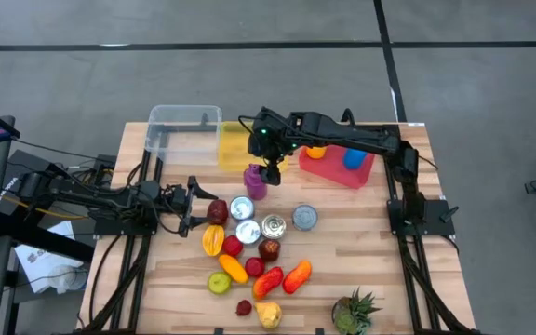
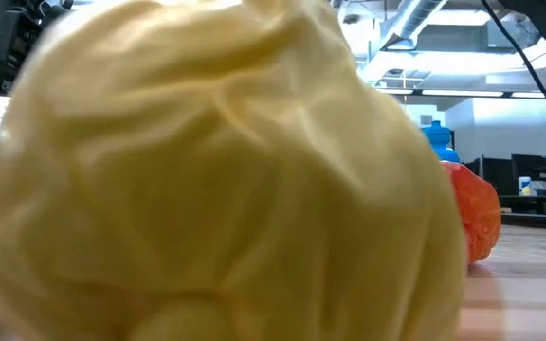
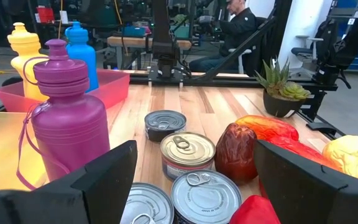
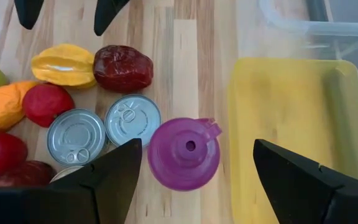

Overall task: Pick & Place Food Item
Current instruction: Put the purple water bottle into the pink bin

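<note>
Your yellow bin (image 1: 234,146) waits empty beside the clear bin (image 1: 184,130). Your right gripper (image 1: 270,173) hangs spread and empty above the purple bottle (image 1: 255,181), probably lining up a pick. The left gripper (image 1: 194,206), likewise open, faces the dark red fruit (image 1: 217,211).

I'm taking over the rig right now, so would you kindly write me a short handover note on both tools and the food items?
Left tool: open, empty, above the table beside the dark red wrinkled fruit.
Right tool: open, empty, hovering above the purple plastic bottle, which stands upright next to the yellow tray.
Items: fruits and four metal tins lie clustered mid-table; yellow and blue bottles stand in the pink tray; the clear plastic bin looks empty.
Done: nothing visibly placed.
Left: pick a food item and place it; destination unclear.
</note>
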Action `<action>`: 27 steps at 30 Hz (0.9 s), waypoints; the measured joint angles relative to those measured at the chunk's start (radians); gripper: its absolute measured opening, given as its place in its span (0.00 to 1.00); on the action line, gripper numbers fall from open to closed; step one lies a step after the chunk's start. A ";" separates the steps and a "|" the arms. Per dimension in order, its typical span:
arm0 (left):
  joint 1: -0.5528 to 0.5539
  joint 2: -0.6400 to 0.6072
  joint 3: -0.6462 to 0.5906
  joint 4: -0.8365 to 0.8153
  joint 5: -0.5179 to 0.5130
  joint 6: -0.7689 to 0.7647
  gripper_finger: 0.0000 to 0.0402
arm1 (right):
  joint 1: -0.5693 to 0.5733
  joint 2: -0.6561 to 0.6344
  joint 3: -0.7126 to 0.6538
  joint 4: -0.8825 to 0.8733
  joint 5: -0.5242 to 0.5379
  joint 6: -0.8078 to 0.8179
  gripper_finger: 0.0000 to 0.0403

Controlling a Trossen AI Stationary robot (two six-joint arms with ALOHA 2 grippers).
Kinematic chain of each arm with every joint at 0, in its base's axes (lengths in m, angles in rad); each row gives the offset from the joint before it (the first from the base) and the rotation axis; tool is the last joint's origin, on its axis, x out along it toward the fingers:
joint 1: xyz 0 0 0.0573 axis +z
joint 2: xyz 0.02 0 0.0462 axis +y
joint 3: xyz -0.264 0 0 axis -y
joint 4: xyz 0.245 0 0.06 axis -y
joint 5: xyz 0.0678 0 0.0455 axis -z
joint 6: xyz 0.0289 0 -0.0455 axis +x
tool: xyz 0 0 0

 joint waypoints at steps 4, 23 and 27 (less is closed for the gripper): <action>0.000 0.000 0.000 0.000 0.000 0.000 0.78 | 0.000 0.000 0.000 0.008 0.002 0.010 0.74; 0.000 0.000 0.000 0.000 0.000 0.000 0.78 | 0.012 0.060 0.000 0.003 0.003 0.029 0.69; 0.000 0.000 0.000 0.000 0.000 0.000 0.78 | 0.012 0.062 0.000 0.001 0.002 0.025 0.69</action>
